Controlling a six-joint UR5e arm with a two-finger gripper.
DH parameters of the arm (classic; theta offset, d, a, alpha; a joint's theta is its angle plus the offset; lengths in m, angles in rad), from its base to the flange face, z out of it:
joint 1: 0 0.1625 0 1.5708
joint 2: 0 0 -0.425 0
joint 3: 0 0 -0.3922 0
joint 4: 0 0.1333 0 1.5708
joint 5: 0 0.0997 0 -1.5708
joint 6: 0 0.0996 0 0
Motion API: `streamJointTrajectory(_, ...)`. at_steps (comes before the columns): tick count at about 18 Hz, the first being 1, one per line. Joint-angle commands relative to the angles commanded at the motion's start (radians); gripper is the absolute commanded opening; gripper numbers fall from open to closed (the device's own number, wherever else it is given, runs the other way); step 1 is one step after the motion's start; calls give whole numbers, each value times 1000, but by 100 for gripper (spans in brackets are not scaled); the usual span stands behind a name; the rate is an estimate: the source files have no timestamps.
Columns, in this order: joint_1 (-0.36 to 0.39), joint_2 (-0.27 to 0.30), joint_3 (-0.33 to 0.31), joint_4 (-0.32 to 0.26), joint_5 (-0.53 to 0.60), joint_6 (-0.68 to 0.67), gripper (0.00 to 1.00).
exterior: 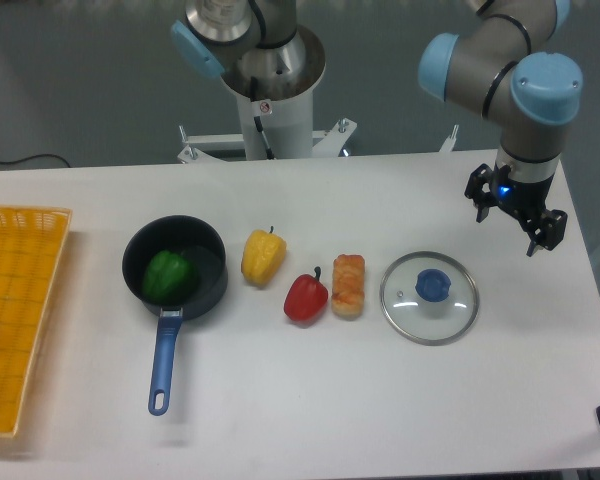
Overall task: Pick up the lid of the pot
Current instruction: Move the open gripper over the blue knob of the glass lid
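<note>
The pot lid (454,320), a round clear disc with a thin rim and a blue knob (433,285), lies flat on the white table, right of centre. Up and to the right of it is the gripper (518,212), its two dark fingertips spread apart, so it stands open. Nothing shows between the fingers, and they are apart from the lid.
Left of the lid lie a brown bread-like piece (348,286), a red pepper (306,297) and a yellow pepper (264,256). A black pan (208,262) with a blue handle holds a green pepper (167,275). A yellow-orange crate (20,300) stands far left.
</note>
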Motion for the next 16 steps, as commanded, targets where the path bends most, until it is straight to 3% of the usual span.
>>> streamJointTrajectory(11,-47,-17,-35,6,-2,-3,100)
streamJointTrajectory(16,-74,-25,-48,2,6,-90,100)
